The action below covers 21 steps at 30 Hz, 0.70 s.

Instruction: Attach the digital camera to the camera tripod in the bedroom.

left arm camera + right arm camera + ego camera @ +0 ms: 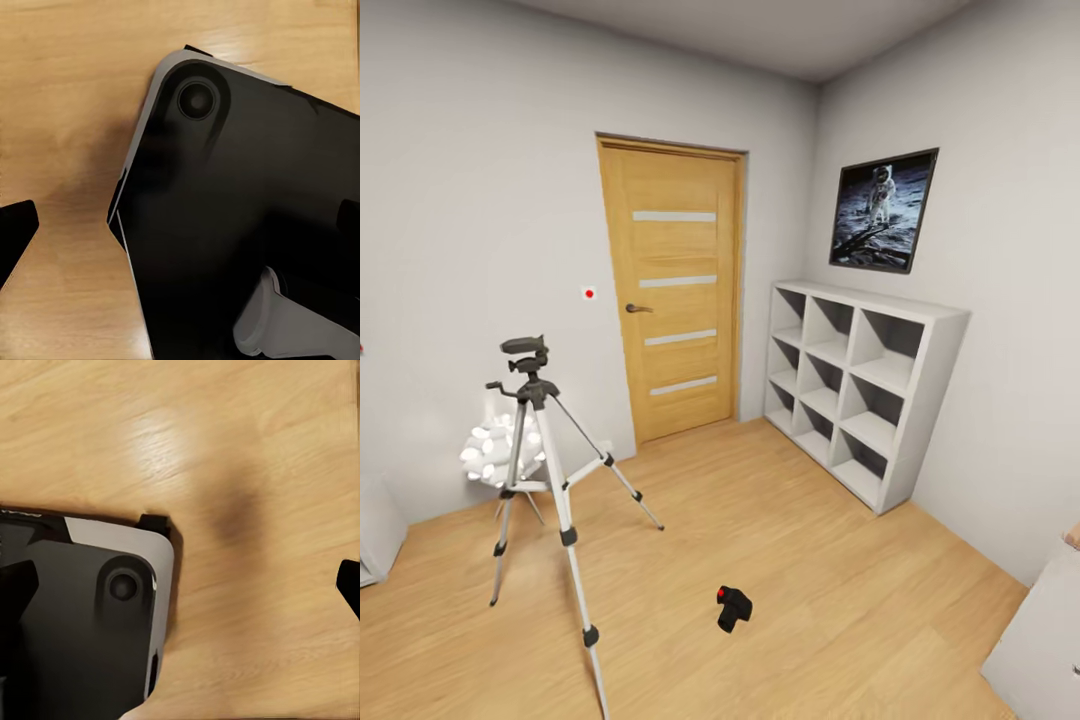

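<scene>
Two task things are sitting in the bedroom ahead, neither touched yet. Digital camera (733,607) is lying on the light wood floor (810,560), well apart from any shelf, so it looks to be needing a low reach down to get it. Camera tripod (550,480) is standing upright just to its left with legs spread, black head (528,362) bare and waiting for the mount. White ball lamp (495,450) is glowing behind the tripod near the wall, close enough to get confused with it. Wooden door (675,290) is shut; white cube shelf (860,385) is standing against the right wall under a moon picture (883,210).

Both wrist cameras are pointing straight down at floor and the robot's dark base (247,225), which suggests the arms are hanging parked while driving. Left end effector and right end effector: only dark fingertip edges (349,585) are showing at frame borders, wide apart, so they are likely spread and holding nothing.
</scene>
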Available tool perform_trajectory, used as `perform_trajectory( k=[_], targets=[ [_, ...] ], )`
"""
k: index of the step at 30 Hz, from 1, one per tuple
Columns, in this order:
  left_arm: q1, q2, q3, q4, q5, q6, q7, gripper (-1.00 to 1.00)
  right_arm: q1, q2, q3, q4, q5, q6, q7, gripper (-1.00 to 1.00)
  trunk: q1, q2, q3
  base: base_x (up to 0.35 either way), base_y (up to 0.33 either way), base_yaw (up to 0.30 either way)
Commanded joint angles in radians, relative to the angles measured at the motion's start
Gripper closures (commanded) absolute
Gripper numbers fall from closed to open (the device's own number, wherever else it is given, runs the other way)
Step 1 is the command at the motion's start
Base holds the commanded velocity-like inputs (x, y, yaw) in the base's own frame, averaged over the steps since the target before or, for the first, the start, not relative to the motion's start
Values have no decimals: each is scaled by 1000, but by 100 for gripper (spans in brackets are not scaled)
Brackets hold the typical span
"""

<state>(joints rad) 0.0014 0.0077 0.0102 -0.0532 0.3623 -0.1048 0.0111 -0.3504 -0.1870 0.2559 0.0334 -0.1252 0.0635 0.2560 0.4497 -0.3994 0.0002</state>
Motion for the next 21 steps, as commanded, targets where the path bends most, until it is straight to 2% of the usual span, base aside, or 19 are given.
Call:
perform_trajectory(
  k=[1, 5, 6, 10, 11, 17, 21],
  targets=[
    [0, 0, 1, 0, 4, -2, 1, -100, -1, 0, 8, 2, -15, 2, 4, -100, 0, -1, 0, 0, 0, -297],
    [0, 0, 9, 1, 35, -1, 9, -100, 3, 0, 8, 2, -37, 1, 0, -100, 0, -1, 0, 0, 0, -297],
    [0, 0, 15, 1, 58, -1, 16, -100, 10, 0, 8, 2, -49, -1, -7, -100, 0, -1, 0, 0, 0, -297],
    [0, 1, 25, 1, 107, -1, 30, -100, 25, 1, 8, 2, -82, -9, -35, -100, 0, -1, 0, 0, 0, -297],
    [0, 1, 27, 1, 124, -1, 35, -100, 33, 2, 8, 2, -103, -18, -54, -100, 0, -1, 0, 0, 0, -297],
    [0, 1, 29, 2, 149, -1, 41, -100, 50, 19, 8, 2, -156, -75, -128, -100, 0, -1, 0, 0, 0, -297],
    [0, 0, 21, 2, 150, -1, 42, -100, 59, 35, 8, 2, -168, -98, -189, -100, 0, -1, 0, 0, 0, -297]
  ],
)
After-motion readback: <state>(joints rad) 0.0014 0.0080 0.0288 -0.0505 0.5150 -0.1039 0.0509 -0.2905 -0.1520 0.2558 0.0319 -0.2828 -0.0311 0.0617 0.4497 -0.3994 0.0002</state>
